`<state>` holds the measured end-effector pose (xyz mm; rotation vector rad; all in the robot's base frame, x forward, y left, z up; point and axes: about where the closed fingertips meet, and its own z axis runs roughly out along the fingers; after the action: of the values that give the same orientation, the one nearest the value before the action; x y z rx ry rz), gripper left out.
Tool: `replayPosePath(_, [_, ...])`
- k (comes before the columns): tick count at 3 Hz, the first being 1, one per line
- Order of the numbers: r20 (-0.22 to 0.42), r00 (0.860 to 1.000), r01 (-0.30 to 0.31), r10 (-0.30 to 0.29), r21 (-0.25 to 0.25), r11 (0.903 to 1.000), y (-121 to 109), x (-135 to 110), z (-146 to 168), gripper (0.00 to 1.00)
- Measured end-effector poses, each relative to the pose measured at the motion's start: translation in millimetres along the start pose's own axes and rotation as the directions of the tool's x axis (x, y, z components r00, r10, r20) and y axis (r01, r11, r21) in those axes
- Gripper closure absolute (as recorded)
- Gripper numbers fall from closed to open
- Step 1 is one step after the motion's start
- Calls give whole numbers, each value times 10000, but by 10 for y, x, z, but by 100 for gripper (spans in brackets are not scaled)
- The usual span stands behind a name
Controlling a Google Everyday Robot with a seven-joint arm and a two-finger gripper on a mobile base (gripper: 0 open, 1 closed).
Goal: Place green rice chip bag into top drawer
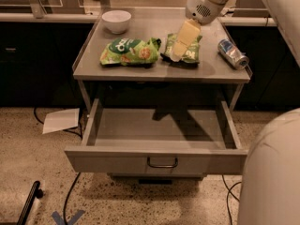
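Note:
The green rice chip bag (pixel 130 51) lies flat on the left half of the grey table top (pixel 140 70). It is bright light green with a dark green circle and orange round pictures. The top drawer (pixel 161 141) is pulled out below the table top, with a small bar handle (pixel 162 163) on its front panel. Nothing lies in the drawer. My gripper (pixel 180 43) hangs from the white arm at the upper right, over the darker olive-green bag (pixel 183 50) and to the right of the rice chip bag.
A white bowl (pixel 116 20) stands at the back left of the table top. A blue and silver can (pixel 233 53) lies on its side at the right edge. A sheet of paper (pixel 61 120) and cables lie on the floor at left. A white robot part (pixel 272 172) fills the lower right.

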<state>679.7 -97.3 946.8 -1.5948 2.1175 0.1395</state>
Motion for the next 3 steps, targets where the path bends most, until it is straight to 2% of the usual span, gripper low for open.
replayPosePath(1, [922, 9955, 259, -237, -235, 9994, -105, -309, 318, 0])
replayPosePath(2, [1612, 9832, 950, -855, -520, 9941, -209, -807, 664, 0])
replayPosePath(3, [2069, 9709, 1410, -1209, -856, 9863, -235, -1231, 991, 0])
